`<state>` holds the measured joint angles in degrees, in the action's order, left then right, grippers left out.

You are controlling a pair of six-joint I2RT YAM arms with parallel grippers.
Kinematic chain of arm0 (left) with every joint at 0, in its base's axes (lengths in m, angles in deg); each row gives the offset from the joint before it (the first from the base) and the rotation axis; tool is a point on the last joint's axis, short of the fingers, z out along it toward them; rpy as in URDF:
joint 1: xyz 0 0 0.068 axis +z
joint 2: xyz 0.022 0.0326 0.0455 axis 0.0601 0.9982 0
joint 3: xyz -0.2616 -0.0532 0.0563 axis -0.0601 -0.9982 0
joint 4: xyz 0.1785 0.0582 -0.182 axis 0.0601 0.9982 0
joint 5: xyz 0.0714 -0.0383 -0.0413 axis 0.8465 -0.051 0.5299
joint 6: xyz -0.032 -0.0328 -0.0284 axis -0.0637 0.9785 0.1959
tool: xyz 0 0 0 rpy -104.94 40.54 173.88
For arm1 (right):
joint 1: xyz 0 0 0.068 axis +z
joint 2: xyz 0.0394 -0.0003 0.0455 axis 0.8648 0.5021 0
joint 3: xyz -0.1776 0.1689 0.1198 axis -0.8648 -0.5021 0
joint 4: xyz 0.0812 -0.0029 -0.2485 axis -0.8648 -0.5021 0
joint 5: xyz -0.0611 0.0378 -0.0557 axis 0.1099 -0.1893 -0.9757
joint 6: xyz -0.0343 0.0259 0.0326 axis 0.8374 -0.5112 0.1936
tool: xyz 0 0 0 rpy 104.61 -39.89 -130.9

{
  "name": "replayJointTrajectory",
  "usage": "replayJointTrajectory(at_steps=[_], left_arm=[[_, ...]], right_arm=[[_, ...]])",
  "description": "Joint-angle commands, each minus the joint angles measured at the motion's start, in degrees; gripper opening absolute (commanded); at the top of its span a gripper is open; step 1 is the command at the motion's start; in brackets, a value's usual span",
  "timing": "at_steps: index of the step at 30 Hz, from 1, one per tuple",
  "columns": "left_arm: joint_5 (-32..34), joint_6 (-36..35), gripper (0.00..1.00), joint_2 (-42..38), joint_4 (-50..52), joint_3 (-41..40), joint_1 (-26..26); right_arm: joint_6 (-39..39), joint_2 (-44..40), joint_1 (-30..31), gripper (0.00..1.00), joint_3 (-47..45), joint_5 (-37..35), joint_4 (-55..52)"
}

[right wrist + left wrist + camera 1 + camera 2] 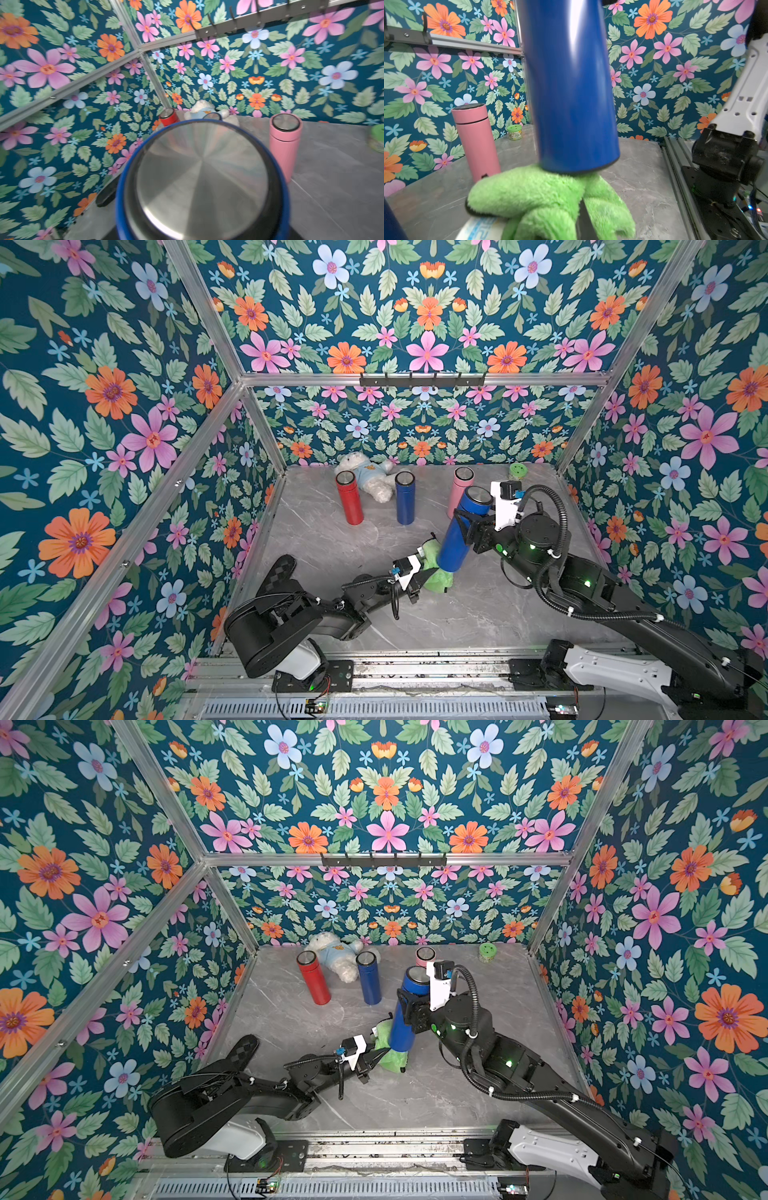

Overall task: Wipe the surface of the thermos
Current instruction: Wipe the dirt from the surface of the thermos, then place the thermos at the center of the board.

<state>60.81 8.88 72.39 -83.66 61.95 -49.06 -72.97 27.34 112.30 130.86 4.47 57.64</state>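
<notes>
Near table (316, 539) ctr, R gripper (467, 526) clamps blue thermos (456, 543) round its upper body, jaws spread to its width. Long axis near upright, tilted: steel lid toward 1 o'clock, base toward 7 o'clock, touching green cloth (441, 580). L gripper (428, 575) pinches cloth, jaws nearly closed.

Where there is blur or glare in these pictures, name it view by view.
Left wrist: a broad white sheen runs down the blue thermos, and the near green cloth looks soft. Right wrist: the wallpaper at the edges and the green jar are smeared; the thermos's steel lid shows radial reflections. Both top views: sharp, evenly lit.
</notes>
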Motion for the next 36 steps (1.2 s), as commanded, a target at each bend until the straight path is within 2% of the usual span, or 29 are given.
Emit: replayJointTrajectory(at_steps=[1,4,8,11,16,18,20,21,25,30,36], left_arm=[[4.71,3.52,0.0,0.34,1.83,-0.48,0.04],[7.55,5.0,0.0,1.46,8.39,0.44,0.04],[10.62,6.81,0.26,2.86,18.94,3.53,0.06],[12.59,8.68,0.42,3.25,26.46,5.79,0.04],[15.24,12.67,0.59,1.58,44.21,11.19,0.04],[16.6,14.65,0.83,0.77,55.04,14.82,0.11],[17.85,16.22,0.96,-0.33,63.83,17.53,0.12],[18.75,17.3,0.99,-1.18,68.26,18.74,0.07],[18.73,18.55,0.99,-4.49,82.78,23.89,0.13],[12.57,17.33,0.99,-8.5,92.79,28.78,0.77],[0.19,16.6,0.99,-14.11,93.09,31.21,5.94]], right_arm=[[1.9,-3.04,0.13,0.0,-0.69,-8.36,-5.78],[2.56,-5.8,0.06,0.0,-2.01,-12.18,-8.08],[3.3,-8.86,-0.28,0.0,-3.86,-15.22,-9.12],[3.25,-10.24,-1.73,0.0,-4.88,-15.24,-9.39],[3.08,-9.97,-5.59,0.0,-8.09,-13.19,-7.36],[2.85,-9.51,-8.18,0.0,-10.01,-11.23,-5.41],[2.43,-8.98,-10.66,0.0,-11.86,-9.63,-3.12],[2.62,-8.65,-12.03,0.0,-13.01,-8.96,-1.41],[3.38,-6.11,-18.66,0.0,-15.26,-4.67,3.92],[4.59,-1.82,-27.13,0.0,-16.25,2.5,10.92],[9.28,5.69,-33.58,0.0,-16.64,6.54,20.68]])
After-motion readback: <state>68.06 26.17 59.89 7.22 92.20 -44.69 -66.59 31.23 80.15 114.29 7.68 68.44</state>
